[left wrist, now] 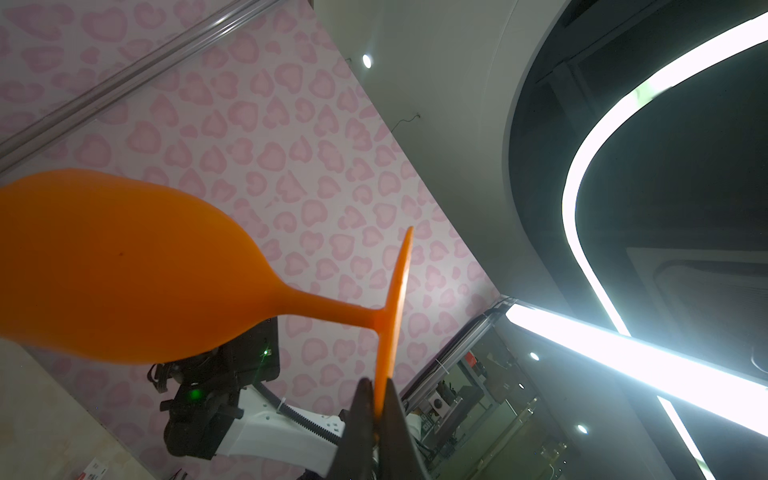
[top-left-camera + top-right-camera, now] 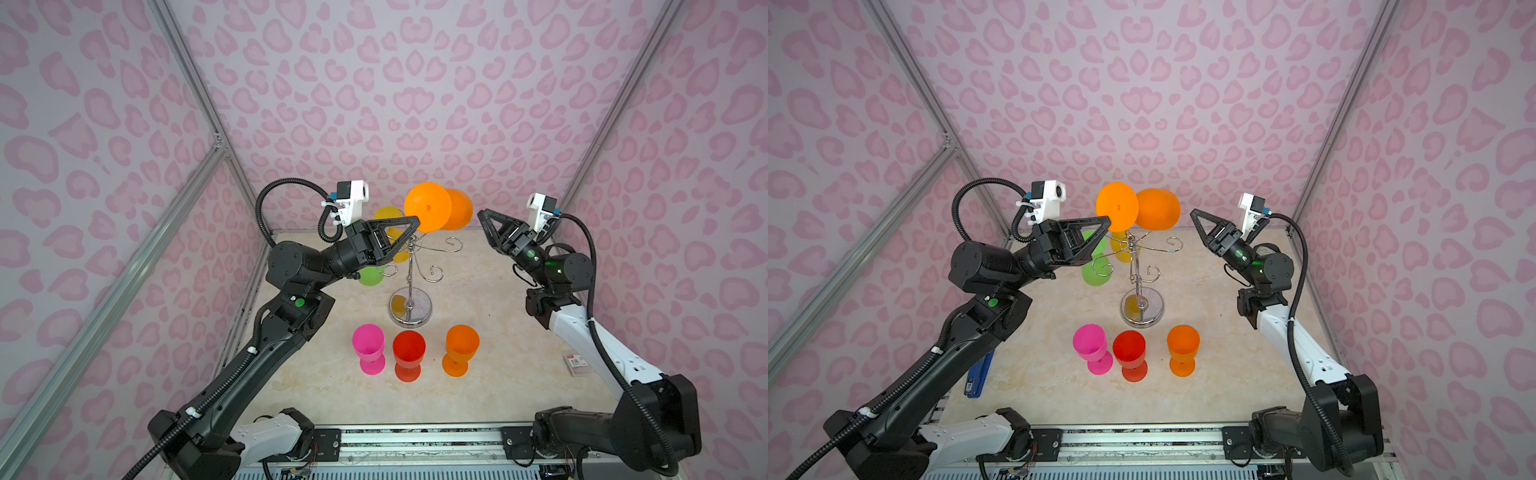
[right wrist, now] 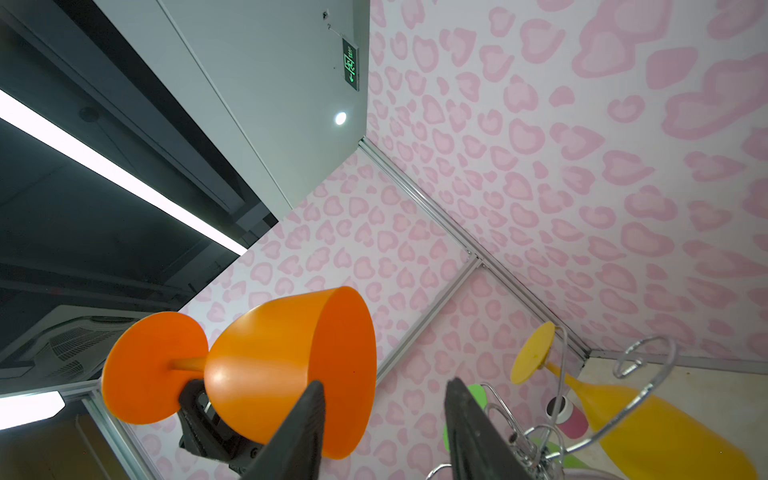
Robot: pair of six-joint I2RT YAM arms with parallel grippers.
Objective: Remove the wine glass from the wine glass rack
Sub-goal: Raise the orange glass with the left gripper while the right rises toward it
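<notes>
the wine glass (image 2: pixel 434 207) in hand is the orange one, and it looks already free of the wine glass rack (image 2: pixel 409 270): no wire crosses its stem. in front of the rack, three glasses, pink (image 2: pixel 368 340), red (image 2: pixel 409 349) and orange (image 2: pixel 462 340), stand upright on the table (image 2: pixel 519 365). on the rack's arms hang a green glass (image 2: pixel 370 276) and a yellow glass (image 2: pixel 388 215). above and in front of the rack top, the left gripper (image 2: pixel 415 220) pinches the rim of the orange glass's foot and holds it sideways. beside its bowl the right gripper (image 3: pixel 382 392) has its jaws apart and empty. the next move is probably a handover or a turn upright, then setting it down in front of the rack, and the thin rim grip calls for care.
</notes>
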